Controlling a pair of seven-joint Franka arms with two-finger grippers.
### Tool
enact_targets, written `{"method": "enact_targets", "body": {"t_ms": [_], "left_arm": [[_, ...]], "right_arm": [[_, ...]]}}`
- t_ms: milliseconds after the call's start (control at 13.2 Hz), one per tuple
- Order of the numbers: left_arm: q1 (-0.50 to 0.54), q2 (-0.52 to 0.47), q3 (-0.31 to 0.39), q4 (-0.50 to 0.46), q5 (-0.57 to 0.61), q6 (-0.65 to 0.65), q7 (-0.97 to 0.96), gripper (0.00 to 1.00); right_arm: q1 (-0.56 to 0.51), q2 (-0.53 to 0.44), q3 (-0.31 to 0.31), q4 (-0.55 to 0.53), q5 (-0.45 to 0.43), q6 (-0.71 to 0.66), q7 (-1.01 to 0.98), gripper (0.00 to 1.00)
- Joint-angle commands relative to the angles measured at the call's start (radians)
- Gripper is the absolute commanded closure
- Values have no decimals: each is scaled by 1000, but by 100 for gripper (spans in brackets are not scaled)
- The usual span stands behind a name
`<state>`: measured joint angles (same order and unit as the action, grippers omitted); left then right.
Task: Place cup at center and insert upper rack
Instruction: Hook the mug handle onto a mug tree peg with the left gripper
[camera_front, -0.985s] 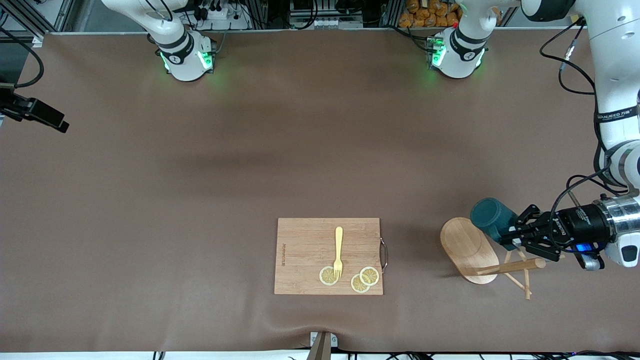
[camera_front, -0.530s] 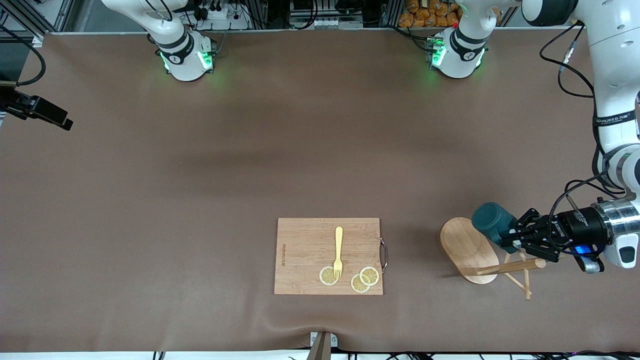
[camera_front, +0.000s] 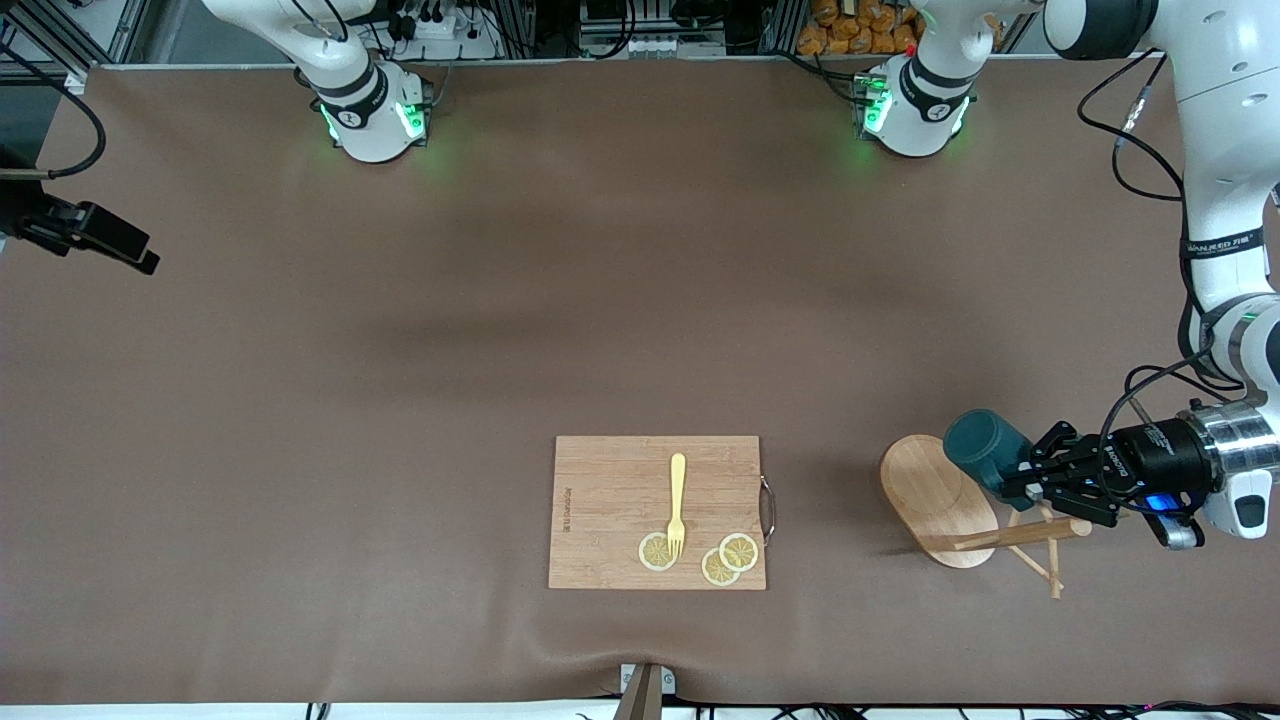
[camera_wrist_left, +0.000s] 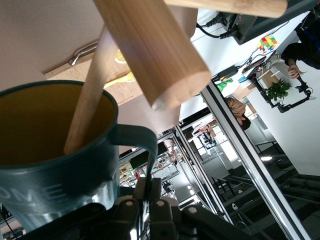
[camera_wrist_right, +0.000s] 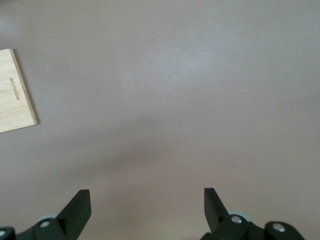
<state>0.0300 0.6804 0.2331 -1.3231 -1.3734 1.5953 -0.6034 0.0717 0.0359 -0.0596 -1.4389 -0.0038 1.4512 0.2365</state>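
Observation:
The cup (camera_front: 978, 443) is dark teal, tilted on its side beside the oval base of the upper rack (camera_front: 935, 497). My left gripper (camera_front: 1020, 478) is shut on the cup's loop handle (camera_wrist_left: 137, 140). The upper rack, a light wooden mug tree, stands upright at the left arm's end of the table, its post (camera_front: 1010, 535) rising from the table. In the left wrist view a thin peg (camera_wrist_left: 90, 95) reaches into the cup's yellowish inside (camera_wrist_left: 35, 125), with the thick post (camera_wrist_left: 150, 50) just above it. My right gripper (camera_wrist_right: 147, 197) hangs open over bare table at the right arm's end.
A rectangular wooden cutting board (camera_front: 610, 500) with a metal handle lies near the front edge, carrying a yellow fork (camera_front: 677, 500) and three lemon slices (camera_front: 727, 560). Its corner (camera_wrist_right: 15, 95) shows in the right wrist view. Brown mat covers the table.
My left gripper and the cup have shifted slightly toward the left arm's end of the table and dipped a little. The right gripper has drifted a little inward over the table.

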Motion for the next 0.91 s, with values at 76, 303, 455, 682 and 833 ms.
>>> {"method": "enact_targets", "body": {"t_ms": [76,303,455,682,833], "left_arm": [[11,4,-6,9,-27,-18,16,100],[16,5,-5,10,-29,-18,16,100],[18,14,-8,10,-55,-18,16,100],[30,22,-8,10,-73,-20,17,100],[36,27,-8,10,-102,-18,17,100]], "right_arm": [[-6,-11,-3,2,10,0,6,0],[-15,-16,-8,-1,10,-11,3,0],[-18,-19,-8,-3,11,-26,9,0],[-20,-27,-9,-5,28,-49,9,0],[-20,-44,-9,-5,34,-64,9,0]]}}
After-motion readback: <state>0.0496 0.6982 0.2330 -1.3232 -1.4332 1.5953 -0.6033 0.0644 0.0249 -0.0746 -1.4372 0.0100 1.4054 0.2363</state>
